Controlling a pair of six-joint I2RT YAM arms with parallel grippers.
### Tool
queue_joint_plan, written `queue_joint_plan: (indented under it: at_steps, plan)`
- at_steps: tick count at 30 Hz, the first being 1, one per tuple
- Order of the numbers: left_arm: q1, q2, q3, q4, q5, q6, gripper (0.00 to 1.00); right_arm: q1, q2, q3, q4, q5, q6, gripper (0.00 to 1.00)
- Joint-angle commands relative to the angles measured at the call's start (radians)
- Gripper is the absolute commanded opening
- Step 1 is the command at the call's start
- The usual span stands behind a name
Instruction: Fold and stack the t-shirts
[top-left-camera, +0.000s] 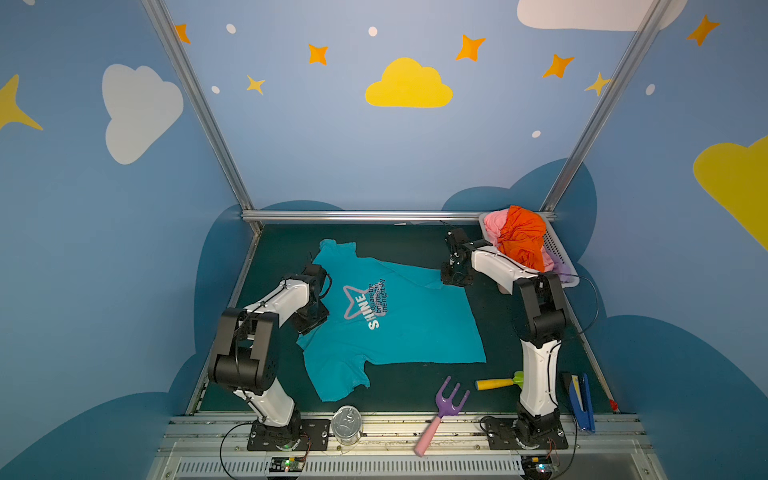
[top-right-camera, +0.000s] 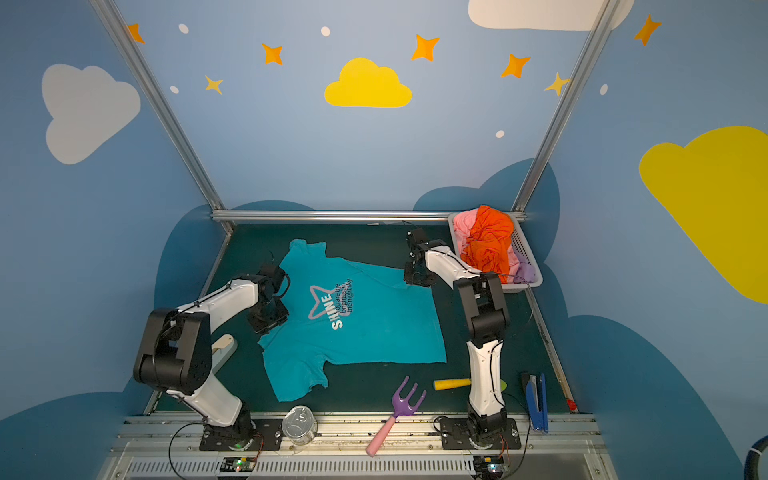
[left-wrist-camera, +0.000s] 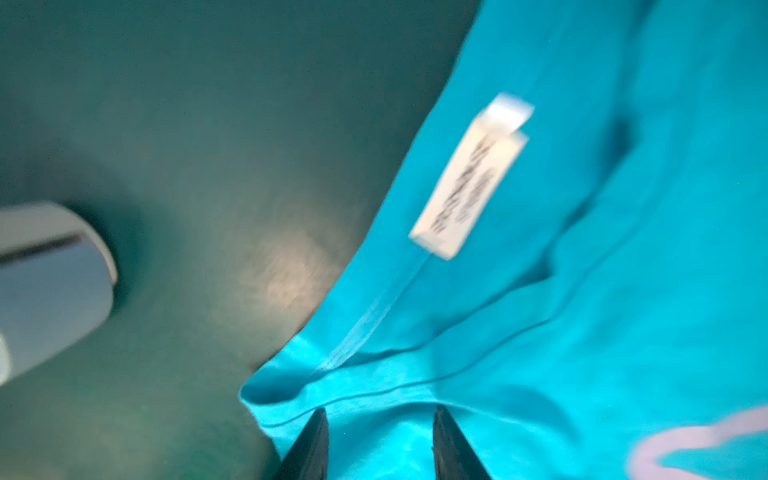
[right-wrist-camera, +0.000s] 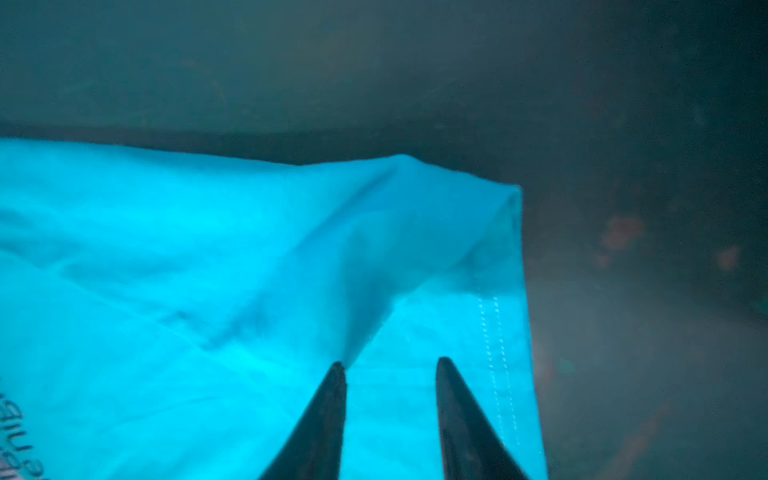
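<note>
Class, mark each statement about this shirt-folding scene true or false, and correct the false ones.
1. The teal t-shirt lies spread out on the table, print facing up. True.
2. The white basket is empty. False: it holds a crumpled orange shirt, a pink shirt and a lilac shirt.
3. The purple toy fork lies on the teal t-shirt. False: it lies apart from it, near the front edge.
4. A tin can stands at the front edge. True.
5. The blue stapler sits on the left side. False: it is on the right in both top views.
</note>
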Motion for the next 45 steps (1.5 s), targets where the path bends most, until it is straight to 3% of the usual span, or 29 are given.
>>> queue_joint_plan:
  at_steps: [1,6,14,17,18,19,24,27,29,33,38,41,45]
  plan:
    - [0.003,0.017,0.035,-0.046,-0.029,0.005,0.42,0.052,0.004,0.011,-0.05,-0.063,-0.017,0.19]
    - [-0.001,0.022,0.029,-0.04,-0.012,0.003,0.43,0.103,-0.015,-0.016,-0.065,0.015,-0.024,0.46]
    - [-0.011,0.005,0.003,-0.042,-0.011,0.004,0.43,0.071,0.065,0.059,-0.09,0.044,0.002,0.49]
    - [-0.011,0.001,0.004,-0.046,-0.016,0.009,0.43,0.055,0.089,0.09,-0.074,0.043,-0.001,0.38]
    - [-0.01,0.002,0.005,-0.046,-0.017,0.011,0.43,0.047,0.092,0.102,-0.066,0.035,-0.005,0.26]
    - [-0.011,0.005,0.005,-0.045,-0.016,0.012,0.43,0.04,0.093,0.118,-0.062,0.031,-0.004,0.04]
    - [-0.011,0.032,0.009,-0.034,-0.016,0.016,0.43,-0.001,0.111,0.267,-0.08,0.026,-0.028,0.0]
    - [-0.011,0.053,0.009,-0.025,-0.012,0.013,0.43,-0.028,0.167,0.409,-0.101,0.034,-0.111,0.0]
    - [-0.011,0.061,0.008,-0.019,-0.009,0.014,0.43,-0.042,0.218,0.497,-0.11,0.083,-0.088,0.05]
    - [-0.011,0.073,0.01,-0.018,-0.01,0.019,0.43,-0.088,0.315,0.641,0.013,0.192,-0.103,0.32]
    - [-0.012,0.051,0.016,-0.039,-0.022,0.025,0.43,-0.153,0.365,0.861,0.01,0.152,-0.108,0.46]
    - [-0.011,0.021,0.004,-0.038,-0.025,0.022,0.44,-0.147,0.267,0.784,0.048,0.142,-0.119,0.46]
    - [-0.012,-0.005,0.01,-0.046,-0.012,0.022,0.44,-0.111,0.041,0.447,0.246,0.06,-0.181,0.43]
